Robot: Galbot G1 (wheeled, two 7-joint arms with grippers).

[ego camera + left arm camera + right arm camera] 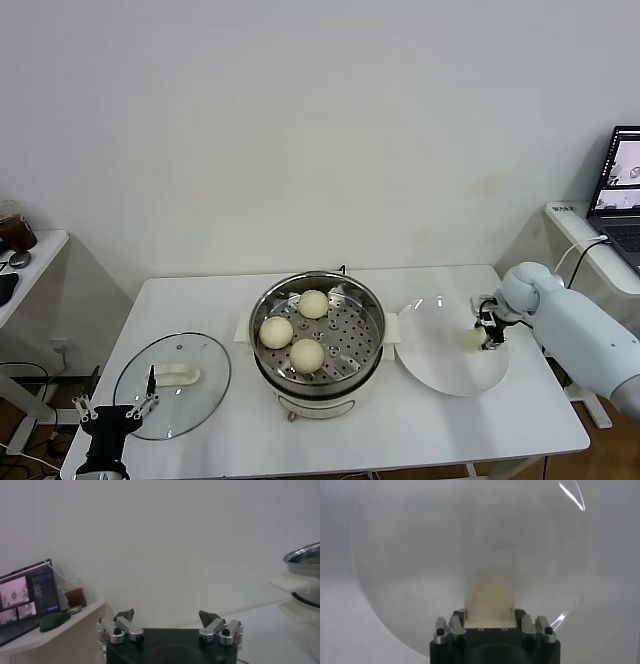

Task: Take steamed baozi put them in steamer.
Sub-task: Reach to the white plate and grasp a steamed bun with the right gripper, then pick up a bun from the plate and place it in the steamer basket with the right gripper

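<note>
The right gripper (489, 335) is being held over the white plate (440, 375), at the plate's 2 o'clock edge, and a single cream bun (474, 339) is being pinched between its fingers. In the right wrist view the bun (490, 600) is seen wedged between the two fingers (456, 621), which are closed against its sides, with the plate (420, 555) lying under it. Whether the bun is resting on the plate or is lifted just clear of it cannot be told.

The left gripper (112, 412) is being kept raised at the table's (500, 440) 7 o'clock corner, just beside the near rim of the glass lid (195, 395). In the left wrist view its fingers (125, 616) are shown spread wide, the gripper (170, 619) holding nothing.

Four buns are counted in all. Three buns (313, 304) are lying on the perforated tray inside the steamer (370, 300): one at 12 o'clock, one at 9 o'clock and one at 6 o'clock of the tray. The fourth is the one being gripped at the plate.

One steamer is standing at the middle of the table, with the one plate touching it at 3 o'clock and the one lid lying flat, apart from it, at 8 o'clock. The steamer's rim (305, 555) is also glimpsed in the left wrist view.
</note>
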